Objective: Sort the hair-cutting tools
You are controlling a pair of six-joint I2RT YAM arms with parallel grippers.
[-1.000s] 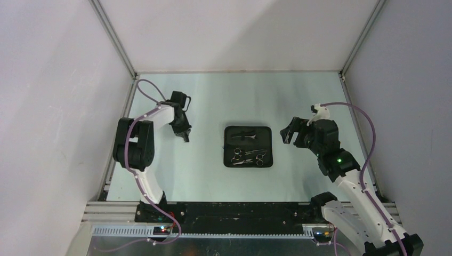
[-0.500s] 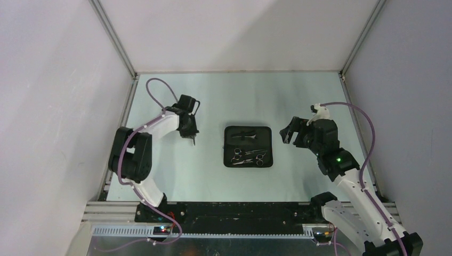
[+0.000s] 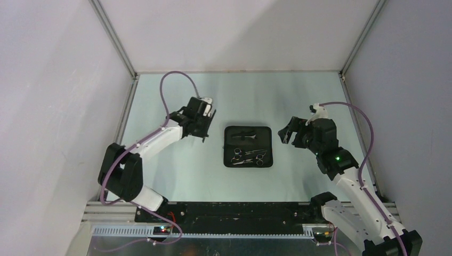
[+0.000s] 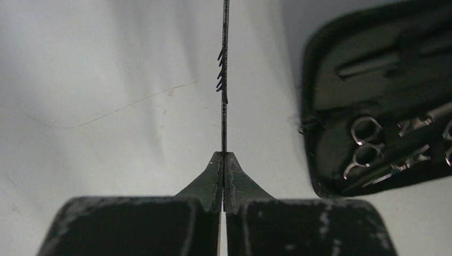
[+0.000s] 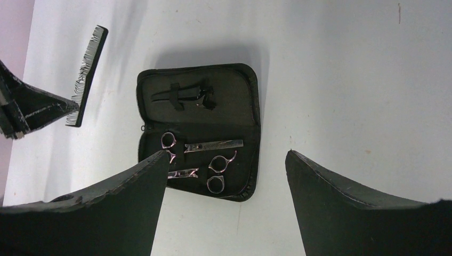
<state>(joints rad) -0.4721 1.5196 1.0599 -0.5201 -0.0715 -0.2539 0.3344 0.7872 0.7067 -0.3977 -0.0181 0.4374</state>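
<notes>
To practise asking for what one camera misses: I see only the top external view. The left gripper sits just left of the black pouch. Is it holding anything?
Observer: Yes. The left wrist view shows the left gripper shut on the comb, seen edge-on.
Operator: Which way do its teeth face?
Observer: Away from the pouch, in the right wrist view.
Operator: What does the pouch hold?
Observer: Two scissors in its near half, one with a toothed blade.
</notes>
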